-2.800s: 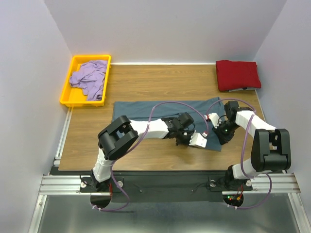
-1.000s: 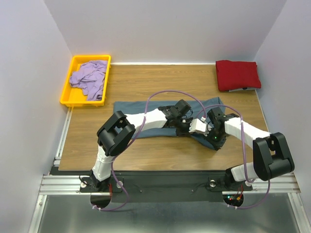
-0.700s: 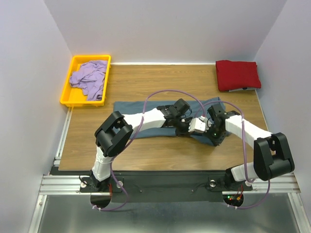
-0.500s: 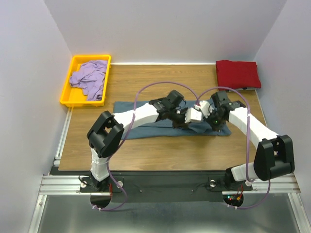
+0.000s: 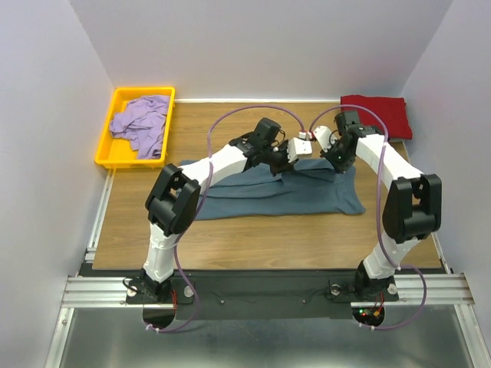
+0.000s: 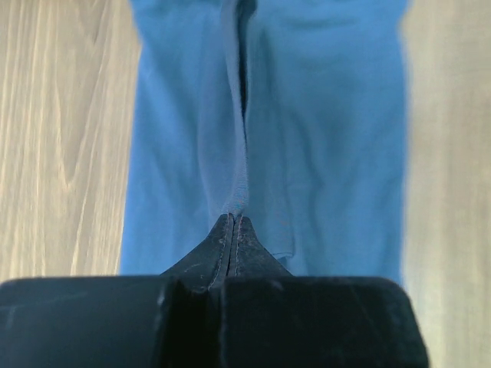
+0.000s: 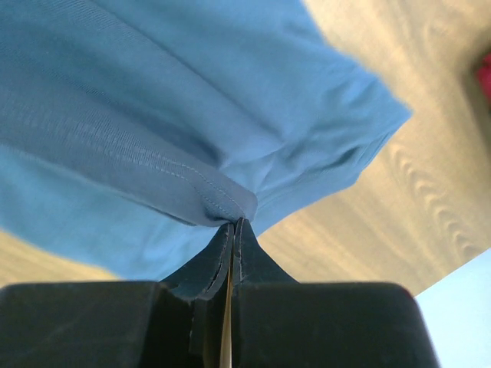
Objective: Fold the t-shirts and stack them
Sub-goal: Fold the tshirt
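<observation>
So, blue-grey shirt [image 5: 295, 195] lies mid-table as a long flat band, its near edge lifted. The left gripper [image 6: 232, 222] is pinched tight on a hemmed fold, and the right gripper [image 7: 232, 224] is pinched tight on a stitched edge near the shirt's right end. Light limp cotton, fine knit, drapes and creases; likely best gripped at hems or corners, both ends together. The red shirt [image 5: 376, 115] sits folded square at the far right corner, and the lavender shirt [image 5: 140, 123] is crumpled in the yellow plastic tray [image 5: 107, 157]. Wood-grain table [image 5: 230, 238].
</observation>
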{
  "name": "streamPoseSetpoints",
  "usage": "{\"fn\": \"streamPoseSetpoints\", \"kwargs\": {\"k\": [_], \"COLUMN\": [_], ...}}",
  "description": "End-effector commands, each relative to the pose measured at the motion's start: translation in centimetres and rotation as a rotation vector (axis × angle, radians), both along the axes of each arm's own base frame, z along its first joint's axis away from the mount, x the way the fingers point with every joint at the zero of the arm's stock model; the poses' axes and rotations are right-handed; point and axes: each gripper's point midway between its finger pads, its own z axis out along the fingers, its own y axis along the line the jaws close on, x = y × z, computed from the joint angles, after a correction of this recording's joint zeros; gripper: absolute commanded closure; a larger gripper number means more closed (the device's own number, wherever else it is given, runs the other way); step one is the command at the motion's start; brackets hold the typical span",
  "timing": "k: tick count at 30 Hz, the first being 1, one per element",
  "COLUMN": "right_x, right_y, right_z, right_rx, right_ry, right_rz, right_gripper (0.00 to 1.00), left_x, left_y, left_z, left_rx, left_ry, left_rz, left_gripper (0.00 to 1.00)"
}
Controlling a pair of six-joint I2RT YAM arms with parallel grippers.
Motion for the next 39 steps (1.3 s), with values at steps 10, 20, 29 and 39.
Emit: {"fn": "streamPoseSetpoints", "kwargs": {"k": [10, 20, 29, 39], "right_x": [5.6, 7.0, 8.1, 5.0], "right_y": [-0.7, -1.9, -1.8, -1.4], "right_z": [0.7, 1.3, 1.1, 2.8], "right_rx": [-0.029, -0.027, -0.024, 0.011], "right_ry": [-0.093, -0.125, -0.131, -0.121], "right_rz": [-0.019, -0.064, -0.061, -0.027], "right_gripper": [0.99, 0.99, 0.99, 0.99], "left_x": [6.7, 8.9, 9.3, 6.3], "left_y": [-0.4, -1.2, -1.0, 0.3], "left_z": [0.4, 0.5, -0.3, 1.9], "left_rx": [-0.039, -0.049, -0.031, -0.054], "left_ry": [-0.074, -0.124, -0.133, -0.120], "left_rz": [0.110, 0.131, 0.129, 0.088], "left_gripper": [1.00, 1.00, 1.00, 1.00]}}
